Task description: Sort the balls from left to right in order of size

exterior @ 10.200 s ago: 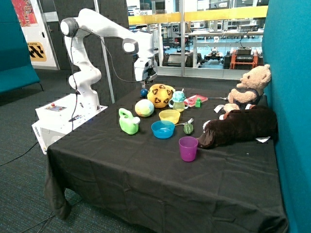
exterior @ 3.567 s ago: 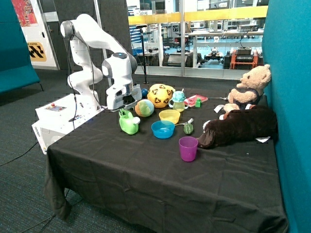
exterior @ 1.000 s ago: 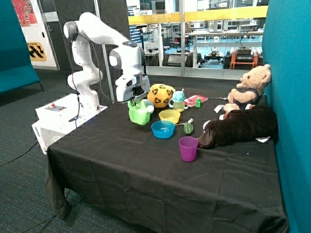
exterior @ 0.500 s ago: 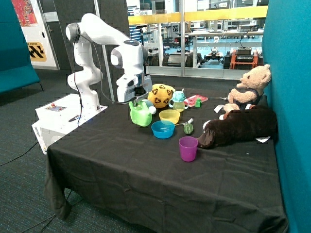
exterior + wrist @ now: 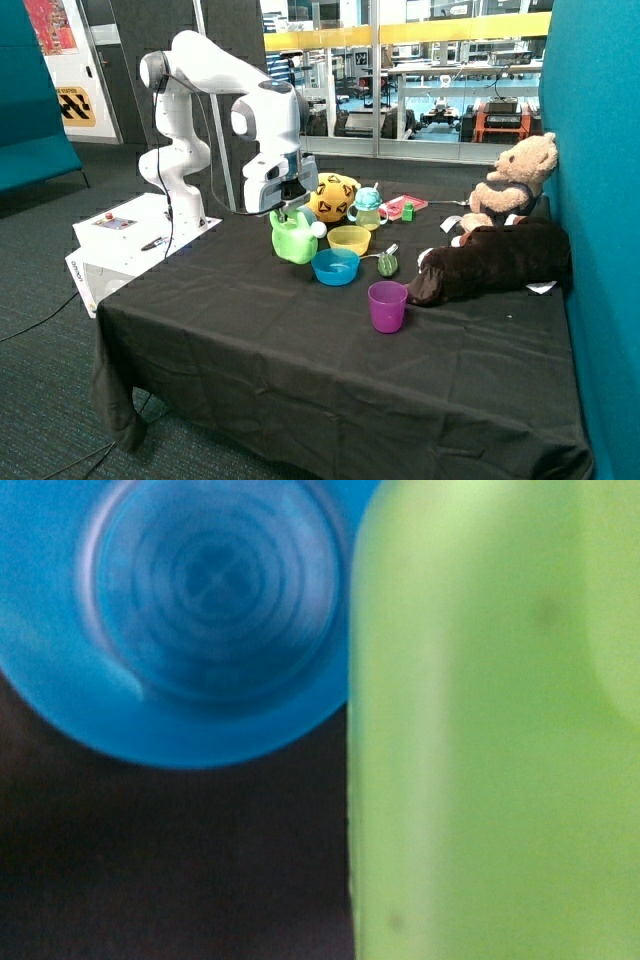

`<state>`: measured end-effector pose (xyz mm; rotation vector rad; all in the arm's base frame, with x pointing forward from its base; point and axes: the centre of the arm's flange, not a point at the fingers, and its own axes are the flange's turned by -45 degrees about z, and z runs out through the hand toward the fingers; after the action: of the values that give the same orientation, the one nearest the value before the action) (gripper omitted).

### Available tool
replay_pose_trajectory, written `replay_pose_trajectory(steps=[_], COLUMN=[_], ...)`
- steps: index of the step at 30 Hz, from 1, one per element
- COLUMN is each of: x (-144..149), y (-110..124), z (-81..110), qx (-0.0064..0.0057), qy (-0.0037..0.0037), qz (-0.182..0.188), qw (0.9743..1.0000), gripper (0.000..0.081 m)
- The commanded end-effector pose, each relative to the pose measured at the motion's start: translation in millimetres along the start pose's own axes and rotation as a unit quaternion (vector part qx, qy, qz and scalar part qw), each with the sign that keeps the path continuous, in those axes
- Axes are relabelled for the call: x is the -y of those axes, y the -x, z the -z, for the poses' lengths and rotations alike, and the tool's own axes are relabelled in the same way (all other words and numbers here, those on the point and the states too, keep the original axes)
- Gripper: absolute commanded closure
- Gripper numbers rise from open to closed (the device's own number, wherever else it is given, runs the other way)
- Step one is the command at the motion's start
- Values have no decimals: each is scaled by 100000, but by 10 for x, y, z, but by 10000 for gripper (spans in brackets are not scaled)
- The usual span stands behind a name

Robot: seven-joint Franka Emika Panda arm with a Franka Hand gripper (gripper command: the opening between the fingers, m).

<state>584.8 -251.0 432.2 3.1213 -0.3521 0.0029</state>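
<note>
My gripper [image 5: 286, 212] is shut on the handle of a green watering can [image 5: 293, 239] and holds it just above the black table [image 5: 300, 360], beside the blue bowl [image 5: 335, 266]. In the wrist view the can [image 5: 500, 730] fills one side and the blue bowl [image 5: 200, 610] lies close below. A large yellow ball [image 5: 336, 196] with dark patches sits behind the can. The pastel ball and the small blue ball are hidden behind the arm and the can.
A yellow bowl [image 5: 349, 239], a sippy cup [image 5: 368, 208], a purple cup [image 5: 387, 305] and a small green toy [image 5: 387, 264] stand near the bowls. A teddy bear [image 5: 515, 180] and a brown plush [image 5: 490, 260] lie by the teal wall.
The gripper came down on the green watering can, took hold of it, and has carried it towards the blue bowl, now covering the pastel ball.
</note>
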Motion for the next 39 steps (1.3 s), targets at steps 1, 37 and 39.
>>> replay_pose_trajectory(steps=[1,37,39], x=[-113,-380,-375], y=[-196,-265,-279], z=[96,-512,-537], qx=[94,94,94], qy=[-14,-15,-14], qz=[-1161,-195,-1367], qw=[99993,100000,99991], gripper=[808,808,808])
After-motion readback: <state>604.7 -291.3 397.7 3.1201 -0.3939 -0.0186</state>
